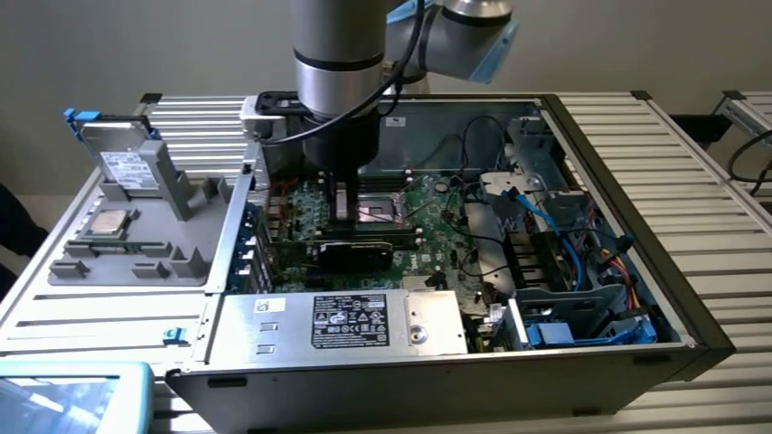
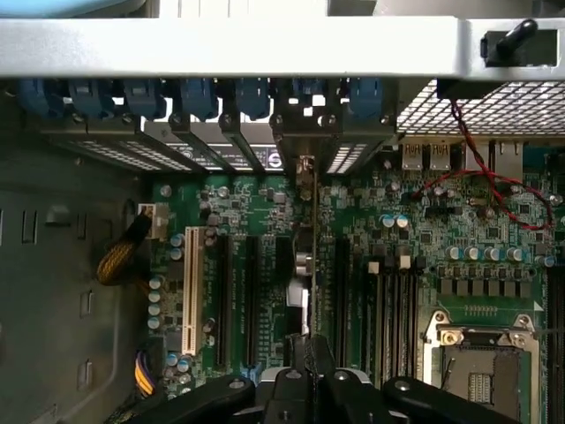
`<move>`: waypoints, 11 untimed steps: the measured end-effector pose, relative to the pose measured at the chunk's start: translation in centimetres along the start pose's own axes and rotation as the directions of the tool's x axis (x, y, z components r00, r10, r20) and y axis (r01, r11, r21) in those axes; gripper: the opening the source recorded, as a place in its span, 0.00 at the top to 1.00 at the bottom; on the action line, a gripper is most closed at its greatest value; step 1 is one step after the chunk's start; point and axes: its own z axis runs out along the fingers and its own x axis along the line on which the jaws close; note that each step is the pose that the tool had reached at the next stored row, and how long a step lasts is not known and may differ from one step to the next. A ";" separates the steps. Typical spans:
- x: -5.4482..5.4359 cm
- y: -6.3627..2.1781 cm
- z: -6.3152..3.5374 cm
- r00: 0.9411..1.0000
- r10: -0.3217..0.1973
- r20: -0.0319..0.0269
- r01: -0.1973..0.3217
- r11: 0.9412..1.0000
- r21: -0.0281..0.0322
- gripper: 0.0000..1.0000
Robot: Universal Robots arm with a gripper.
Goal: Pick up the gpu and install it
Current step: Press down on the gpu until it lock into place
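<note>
One gpu (image 2: 307, 238) edge-on, not held by the closed fingers (image 2: 311, 367).

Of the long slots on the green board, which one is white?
The white slot is the outermost one, nearest the yellow cables; the other long slots are black.

No wording could be read. The power supply (image 1: 362, 321) carried a black label (image 1: 350, 320) with white print and marks, too small to make out. The drive (image 1: 128, 163) standing in the grey tray (image 1: 121, 258) bore a white label (image 1: 126, 168), its print likewise unreadable. The motherboard (image 2: 265, 256) showed only tiny white markings, none readable.
</note>
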 end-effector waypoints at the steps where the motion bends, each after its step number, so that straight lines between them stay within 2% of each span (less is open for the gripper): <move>1: 0.0 -0.24 0.00 1.000 0.000 0.000 0.000 1.000 -0.006 0.88; 3: 0.0 -0.41 0.15 1.000 -0.001 0.001 0.001 1.000 -0.016 0.88; 5: 0.0 -0.42 0.38 1.000 -0.001 0.003 0.001 1.000 -0.021 0.88; 8: 0.0 -0.44 0.76 1.000 -0.001 0.010 0.001 1.000 -0.022 0.88; 11: 0.0 -0.45 1.12 1.000 -0.001 0.013 0.002 1.000 -0.022 0.88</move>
